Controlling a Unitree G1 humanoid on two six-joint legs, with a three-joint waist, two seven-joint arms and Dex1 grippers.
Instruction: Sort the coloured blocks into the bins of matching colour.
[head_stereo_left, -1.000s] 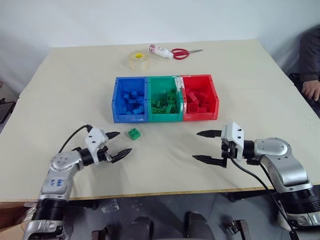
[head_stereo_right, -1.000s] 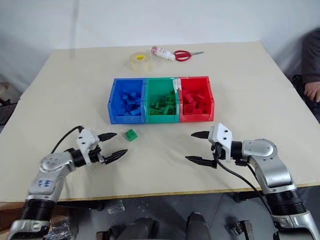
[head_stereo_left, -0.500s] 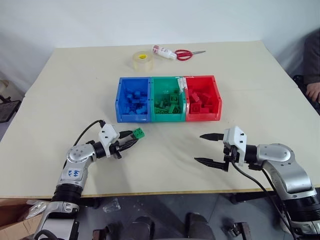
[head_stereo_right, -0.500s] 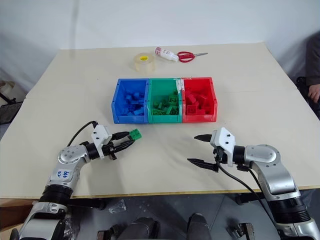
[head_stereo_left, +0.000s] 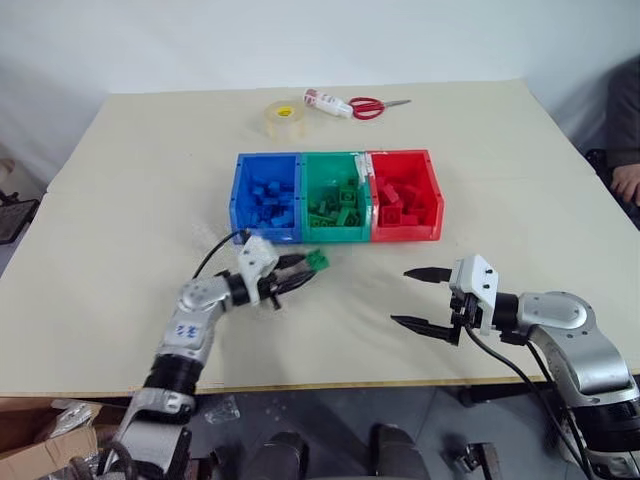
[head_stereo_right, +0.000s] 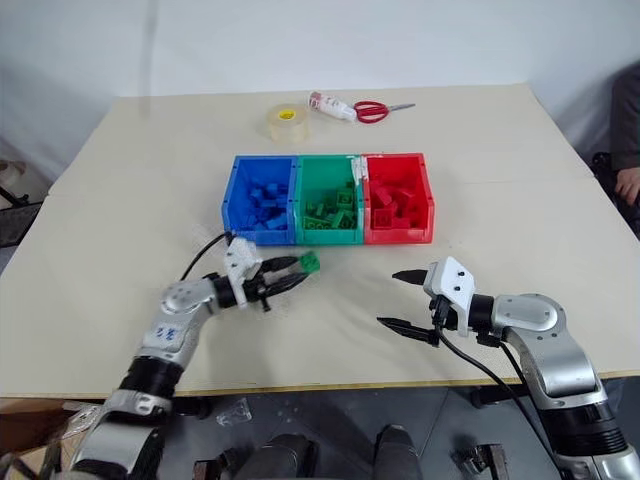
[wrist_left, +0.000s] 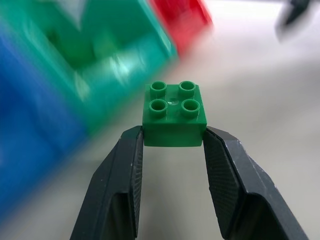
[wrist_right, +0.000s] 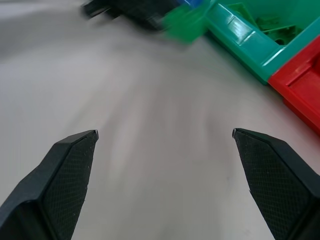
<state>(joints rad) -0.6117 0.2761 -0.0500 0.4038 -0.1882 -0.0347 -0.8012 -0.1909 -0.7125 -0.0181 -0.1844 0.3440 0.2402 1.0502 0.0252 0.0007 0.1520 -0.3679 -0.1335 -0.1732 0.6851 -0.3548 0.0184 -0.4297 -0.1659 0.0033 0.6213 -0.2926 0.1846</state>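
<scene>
Between the black fingers (wrist_left: 125, 185) of the left gripper (head_stereo_left: 303, 268) sat a green block (wrist_left: 174, 115), pinched by its sides, studs up. A second before, that block had lain on the table (head_stereo_left: 130, 200) and the jaws stood wide beside it; now it hung just short of the green bin's (head_stereo_left: 335, 212) front wall. Toward the table's near edge, the right gripper (head_stereo_left: 423, 297) waited with its jaws spread wide, holding nothing. No writing could be read.
</scene>
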